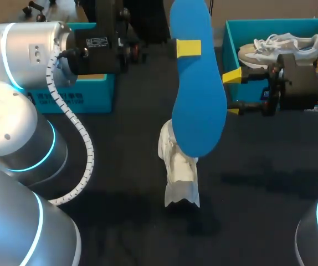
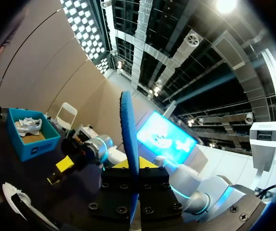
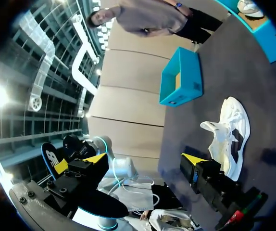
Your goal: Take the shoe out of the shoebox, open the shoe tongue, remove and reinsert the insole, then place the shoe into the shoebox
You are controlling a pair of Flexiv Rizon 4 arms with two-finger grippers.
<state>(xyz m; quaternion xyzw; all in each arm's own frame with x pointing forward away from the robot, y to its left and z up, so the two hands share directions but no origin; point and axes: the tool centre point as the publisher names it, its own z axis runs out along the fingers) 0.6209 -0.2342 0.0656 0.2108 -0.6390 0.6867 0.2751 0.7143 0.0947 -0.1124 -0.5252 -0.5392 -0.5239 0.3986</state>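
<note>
1. While the left gripper hangs high above the table, its fingers are clamped on the blue insole, one yellow tip pressed flat against the upper part of its face.
2. Seen from the left wrist, the insole stands edge-on between the two fingers and rises straight up out of them.
3. From the head view, the insole hangs long-ways with its broad end downward, and that end covers part of the shoe.
4. White and light-soled, the shoe rests on the dark table near the middle, out of the shoebox, with neither gripper touching it.
5. Coming in from the right side, the right gripper points toward the middle, its yellow tips spread wide with nothing between them.
6. It sits just in front of the shoebox and near the edge of the insole, but apart from it.
7. From the right wrist, the shoe lies ahead of the spread fingers and to one side, its side showing a dark patch.
8. Standing at the far right of the table, the teal shoebox is open and holds a second shoe, pale with white laces.
9. Another teal box stands at the far left of the table, partly behind the left arm.
</note>
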